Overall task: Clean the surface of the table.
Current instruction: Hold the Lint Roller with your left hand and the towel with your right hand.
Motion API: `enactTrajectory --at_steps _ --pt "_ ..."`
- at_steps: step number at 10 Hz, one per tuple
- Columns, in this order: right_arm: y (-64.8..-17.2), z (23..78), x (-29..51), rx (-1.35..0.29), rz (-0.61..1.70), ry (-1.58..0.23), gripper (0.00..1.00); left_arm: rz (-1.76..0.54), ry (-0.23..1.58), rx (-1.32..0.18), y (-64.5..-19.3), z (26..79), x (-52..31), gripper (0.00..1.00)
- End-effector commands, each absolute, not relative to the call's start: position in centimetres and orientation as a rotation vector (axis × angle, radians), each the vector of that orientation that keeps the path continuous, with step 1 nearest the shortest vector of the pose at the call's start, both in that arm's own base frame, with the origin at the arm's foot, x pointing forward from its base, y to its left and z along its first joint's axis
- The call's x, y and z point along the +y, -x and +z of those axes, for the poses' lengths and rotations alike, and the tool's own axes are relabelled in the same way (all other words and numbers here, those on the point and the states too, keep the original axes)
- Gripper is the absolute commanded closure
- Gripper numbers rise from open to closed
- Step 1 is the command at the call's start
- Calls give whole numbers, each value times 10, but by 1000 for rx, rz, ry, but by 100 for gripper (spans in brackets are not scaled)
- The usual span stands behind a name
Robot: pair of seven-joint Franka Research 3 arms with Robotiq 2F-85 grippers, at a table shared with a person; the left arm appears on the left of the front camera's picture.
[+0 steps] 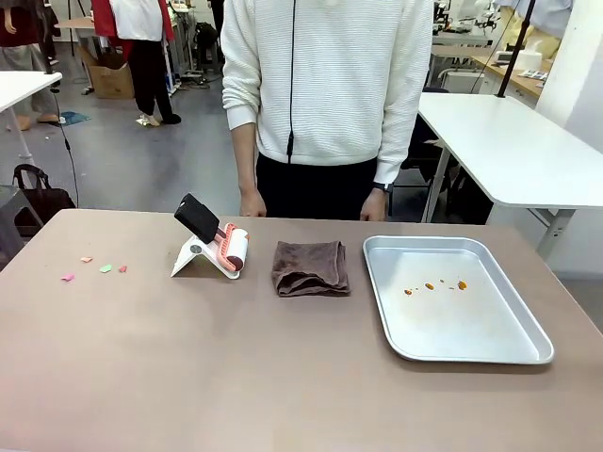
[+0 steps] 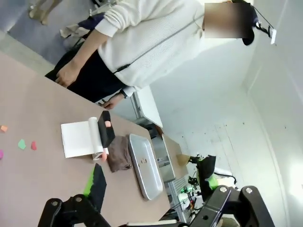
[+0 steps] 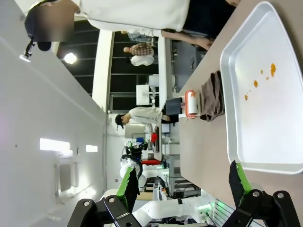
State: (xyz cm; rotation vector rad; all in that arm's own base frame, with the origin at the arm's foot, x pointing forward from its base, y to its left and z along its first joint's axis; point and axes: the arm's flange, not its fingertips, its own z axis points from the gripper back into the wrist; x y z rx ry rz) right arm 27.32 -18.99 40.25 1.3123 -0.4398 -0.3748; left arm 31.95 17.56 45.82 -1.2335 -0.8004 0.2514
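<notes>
The brownish-taupe table [image 1: 283,377] carries small coloured paper scraps [image 1: 105,268] near its left end. A lint roller [image 1: 233,250] with a black handle leans on a white stand left of centre. A folded brown cloth [image 1: 311,268] lies beside it. My left gripper [image 2: 151,182] hovers open above the table [image 2: 38,179], looking down on the scraps [image 2: 21,144], the roller [image 2: 102,135] and the cloth [image 2: 119,153]. My right gripper [image 3: 183,184] is open too, high over the table's right end [image 3: 203,156], with nothing between its fingers.
A silver tray [image 1: 452,330] with orange crumbs [image 1: 435,285] sits at the right, seen also from the right wrist as the tray [image 3: 270,123]. A person in a white sweater stands at the far edge, hands [image 1: 252,204] hanging by the table. A white table [image 1: 509,151] stands behind at the right.
</notes>
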Motion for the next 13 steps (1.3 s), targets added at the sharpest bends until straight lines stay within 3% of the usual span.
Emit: enactTrajectory --at_steps 1,2,3,4,13 --pt "-273 400 -186 -490 -362 -1308 0 316 1214 -752 -254 427 66 0" --pt "-273 400 -185 -524 -371 -1285 0 348 1191 -718 -256 426 56 0" --pt "-275 397 -191 -444 -381 -1314 0 361 1175 -694 -257 424 45 0" --pt "-275 397 -191 -444 -381 -1314 0 293 1206 -733 -332 463 155 0" --pt "-272 395 -190 -432 -389 -1300 0 320 1200 -723 -333 465 154 0"
